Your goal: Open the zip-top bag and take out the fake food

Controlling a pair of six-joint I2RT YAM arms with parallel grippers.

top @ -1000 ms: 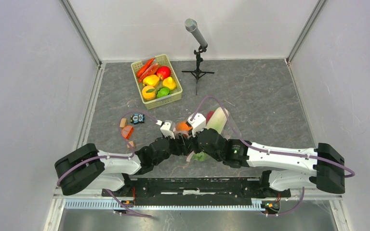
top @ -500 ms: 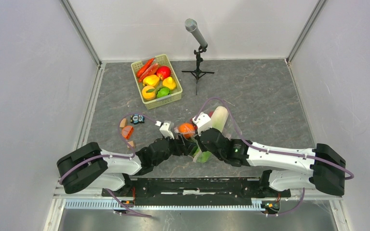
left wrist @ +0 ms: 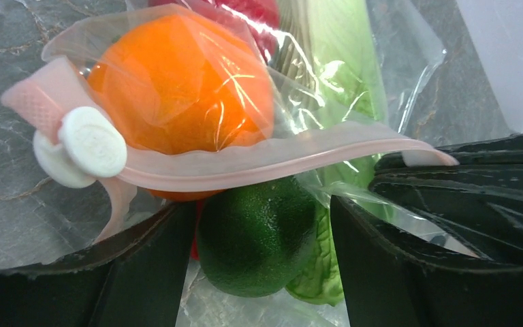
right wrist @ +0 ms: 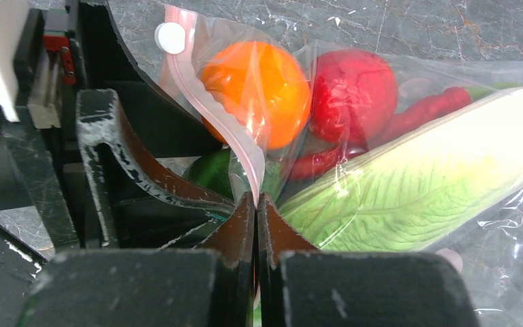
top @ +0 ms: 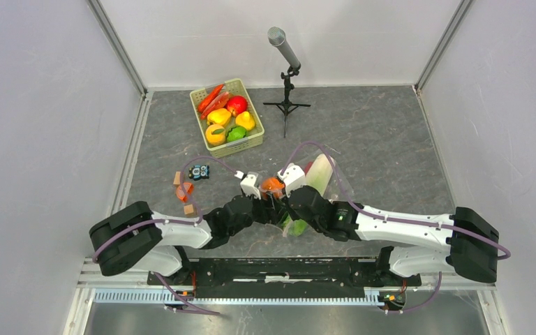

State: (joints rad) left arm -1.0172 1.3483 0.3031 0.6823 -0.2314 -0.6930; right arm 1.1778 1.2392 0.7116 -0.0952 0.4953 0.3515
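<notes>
The zip-top bag [top: 335, 190] is seen lying on the grey surface [top: 391, 139]. Both arms are stretched low and bent inward, so that their wrists meet at the bag's near end. The left arm is brought in from the bag's left and the right arm from its right.

The left end effector [left wrist: 262, 208] is held wide at the bag's mouth. Its fingers are set on either side of the dark green fruit [left wrist: 255, 235], just beside it, and contact cannot be made out. The right end effector [right wrist: 255, 201] is closed tight on the bag, with the pink zip strip [right wrist: 235, 146] pinched between its tips. The strip is drawn in a curve across the mouth, and the white slider [left wrist: 92, 143] is left at its far end.

The orange [left wrist: 184, 82] is pressed against the clear plastic just behind the strip. The red piece [right wrist: 354, 92] and the long cabbage [right wrist: 415, 184] are lodged deeper inside the bag. A green basket [top: 251, 143] of produce is placed well beyond the bag, to its left.
</notes>
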